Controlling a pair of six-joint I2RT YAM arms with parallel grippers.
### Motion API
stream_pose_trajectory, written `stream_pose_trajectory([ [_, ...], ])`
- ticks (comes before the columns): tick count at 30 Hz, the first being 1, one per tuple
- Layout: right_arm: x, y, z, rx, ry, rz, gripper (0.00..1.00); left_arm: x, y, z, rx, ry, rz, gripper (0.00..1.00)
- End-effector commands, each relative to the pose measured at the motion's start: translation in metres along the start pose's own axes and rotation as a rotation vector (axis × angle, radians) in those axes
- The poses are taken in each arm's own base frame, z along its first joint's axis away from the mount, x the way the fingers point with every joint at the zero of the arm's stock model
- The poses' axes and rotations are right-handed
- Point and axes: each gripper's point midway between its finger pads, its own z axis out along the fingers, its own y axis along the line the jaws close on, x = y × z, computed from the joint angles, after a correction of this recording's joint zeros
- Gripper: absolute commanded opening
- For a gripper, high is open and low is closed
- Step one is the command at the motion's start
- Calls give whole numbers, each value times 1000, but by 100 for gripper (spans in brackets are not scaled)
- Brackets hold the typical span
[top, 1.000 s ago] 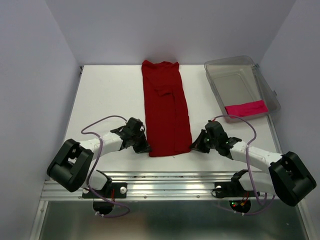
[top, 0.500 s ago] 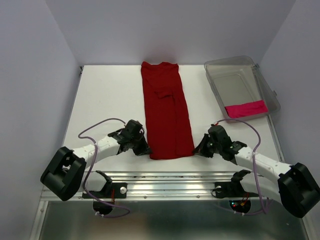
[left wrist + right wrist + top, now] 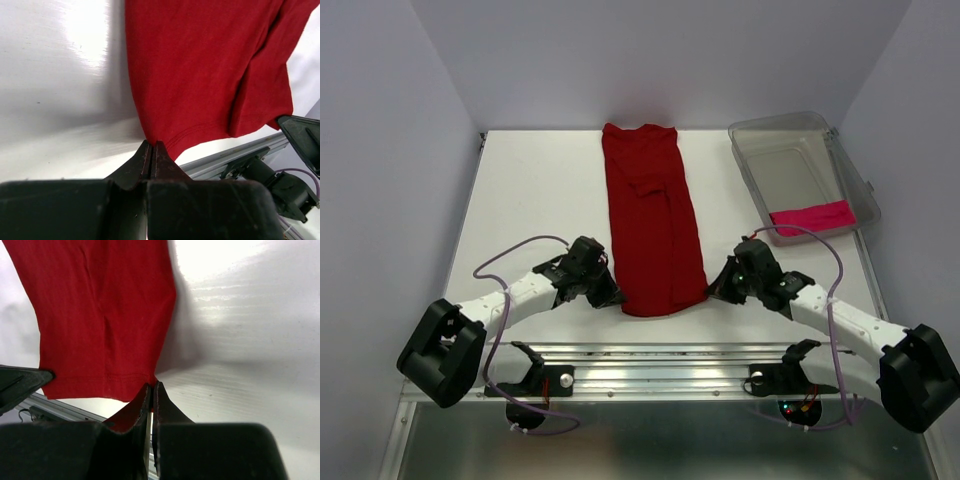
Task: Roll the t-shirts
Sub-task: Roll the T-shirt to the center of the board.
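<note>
A dark crimson red t-shirt [image 3: 653,215] lies folded into a long strip down the middle of the white table, collar at the far end. My left gripper [image 3: 613,299] is shut on the strip's near left hem corner [image 3: 152,141]. My right gripper [image 3: 713,291] is shut on the near right hem corner [image 3: 151,382]. The hem sags slightly between the two grips. The magenta-pink t-shirt [image 3: 811,217] sits as a small roll in the near end of the clear plastic bin [image 3: 840,160].
The bin stands at the table's back right. An aluminium rail [image 3: 660,372] runs along the near edge, just in front of the held hem. Purple cables [image 3: 515,250] loop off both arms. Grey walls close in the table on three sides.
Both grippers have drawn the near hem a little toward the rail and then eased inward. The hem now bows between them. Both arms lie higher and more stretched out.
</note>
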Motion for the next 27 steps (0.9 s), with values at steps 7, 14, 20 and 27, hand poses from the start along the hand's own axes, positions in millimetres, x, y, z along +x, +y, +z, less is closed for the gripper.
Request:
stream_pose_trajectory([
  [7,-22,19,-2,-5,-58,-33,1,-8,-25,-9,62,-25,-13,0],
  [14,-20,19,1,2,-46,-37,1,-11,-26,-10,55,-30,3,0],
  [20,-6,7,3,6,-2,-50,1,9,0,-4,-6,37,39,41],
  [27,4,-1,6,14,24,-39,1,29,11,-5,-36,70,25,51],
])
